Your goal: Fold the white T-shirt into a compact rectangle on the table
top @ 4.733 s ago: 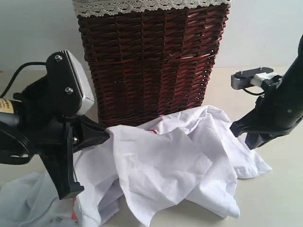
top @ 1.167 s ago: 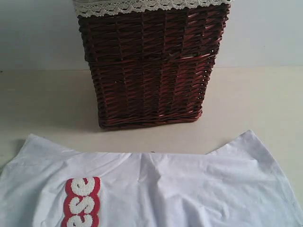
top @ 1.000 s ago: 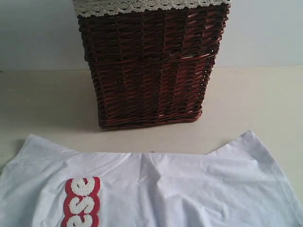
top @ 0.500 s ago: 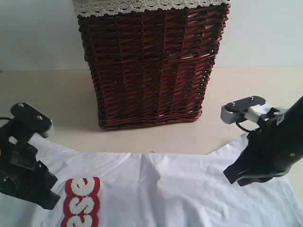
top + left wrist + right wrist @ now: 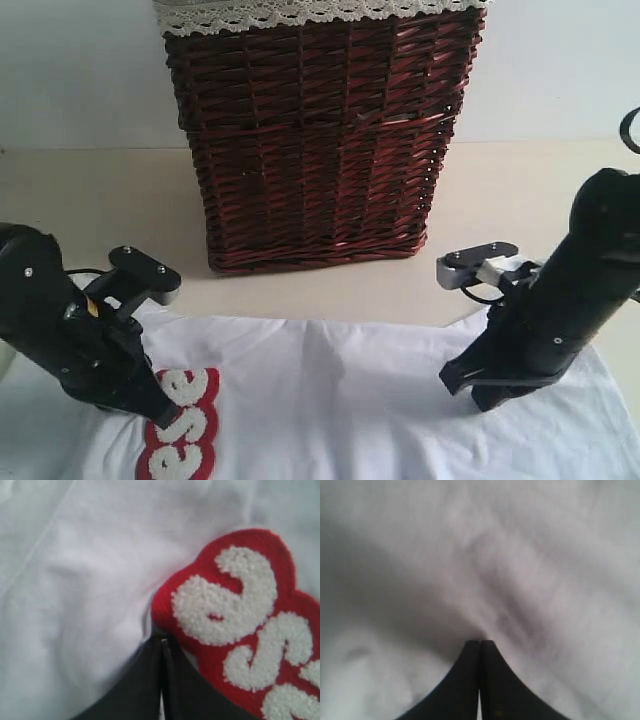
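Note:
The white T-shirt [image 5: 330,400] lies spread over the near part of the table [image 5: 90,200], with its fuzzy white lettering on red [image 5: 185,425] at the left. My left gripper [image 5: 150,412] comes down on the cloth right beside that lettering. In the left wrist view its jaws [image 5: 161,641] are shut, tips pinching puckered fabric [image 5: 85,580] at the edge of the red patch [image 5: 235,605]. My right gripper [image 5: 478,398] is down on the shirt's right side. Its jaws [image 5: 480,642] are shut, and creases in the white cloth [image 5: 545,570] run into the tips. The collar and neck tag are out of view.
A tall dark red-brown wicker basket [image 5: 320,140] with a lace-trimmed rim stands on the table just behind the shirt, between the two arms. Bare beige table shows on both sides of the basket. A pale wall rises behind.
Both arms have come lower and moved inward onto the shirt. The lettering now sits tilted and slightly shifted, and the shirt's far right corner has drawn inward.

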